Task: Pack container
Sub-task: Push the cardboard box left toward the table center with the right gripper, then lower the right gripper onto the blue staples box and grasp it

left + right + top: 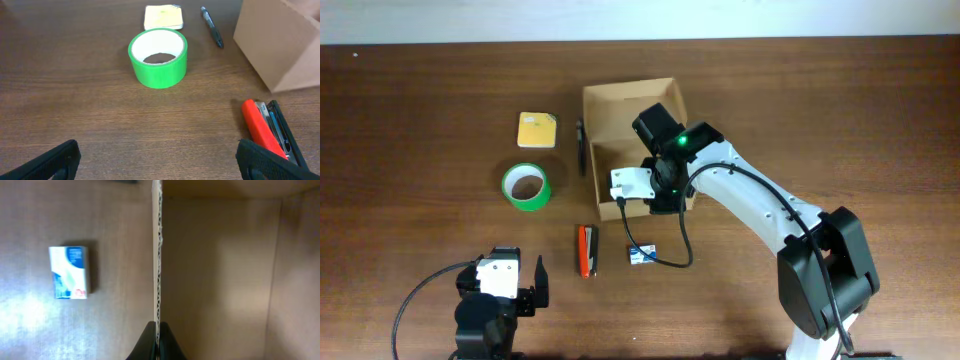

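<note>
I see the tan-brown cardboard box [616,120] sitting open on the brown wooden table [420,100], a little far of centre. My right gripper [157,342] is at the box's near wall, with its two fingers pinched narrow on the top edge of the cardboard. One finger is inside the box and one is outside.

The small blue-and-white carton [642,254] lies on the table near of that wall, apart from it. Left of the carton is the red-and-black stapler [586,250]. A black pen [580,145] lies just beside the box's left wall. Further left are the green roll of tape [525,187] and, beyond it, the yellow square pad of sticky notes [537,130].

My left gripper [160,167] hangs at the near left, fingers spread wide with nothing between them, well apart from the tape.
</note>
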`<action>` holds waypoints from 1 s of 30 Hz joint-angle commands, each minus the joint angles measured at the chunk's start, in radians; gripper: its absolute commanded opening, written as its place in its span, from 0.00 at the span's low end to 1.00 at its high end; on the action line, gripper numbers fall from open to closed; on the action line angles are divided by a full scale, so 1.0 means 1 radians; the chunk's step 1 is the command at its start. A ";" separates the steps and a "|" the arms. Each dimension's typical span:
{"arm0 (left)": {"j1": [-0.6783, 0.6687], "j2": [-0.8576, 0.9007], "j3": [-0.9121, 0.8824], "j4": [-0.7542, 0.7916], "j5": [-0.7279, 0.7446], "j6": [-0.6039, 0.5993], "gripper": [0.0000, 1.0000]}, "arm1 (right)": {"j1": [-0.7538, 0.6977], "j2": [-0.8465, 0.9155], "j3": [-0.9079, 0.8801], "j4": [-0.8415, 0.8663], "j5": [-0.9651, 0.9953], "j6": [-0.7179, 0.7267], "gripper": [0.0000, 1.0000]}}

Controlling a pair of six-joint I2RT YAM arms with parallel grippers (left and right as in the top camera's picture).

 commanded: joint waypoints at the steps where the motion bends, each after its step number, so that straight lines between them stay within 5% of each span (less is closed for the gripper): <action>1: 0.007 -0.010 -0.003 0.005 -0.008 -0.006 1.00 | 0.004 0.012 0.011 0.005 0.036 0.048 0.04; 16: 0.007 -0.010 -0.003 0.005 -0.008 -0.006 1.00 | 0.003 0.013 0.011 0.003 0.002 0.101 0.04; 18: 0.007 -0.010 -0.003 0.005 -0.008 -0.006 1.00 | 0.004 0.013 0.011 0.001 0.002 0.101 0.30; 20: 0.007 -0.010 -0.003 0.005 -0.008 -0.006 1.00 | 0.004 0.013 0.011 0.001 0.002 0.101 0.89; 21: 0.007 -0.010 -0.003 0.005 -0.008 -0.006 1.00 | 0.003 0.013 0.011 0.001 0.002 0.100 0.99; 30: 0.007 -0.010 -0.003 0.005 -0.008 -0.006 1.00 | 0.004 -0.004 0.026 0.003 0.029 0.101 0.99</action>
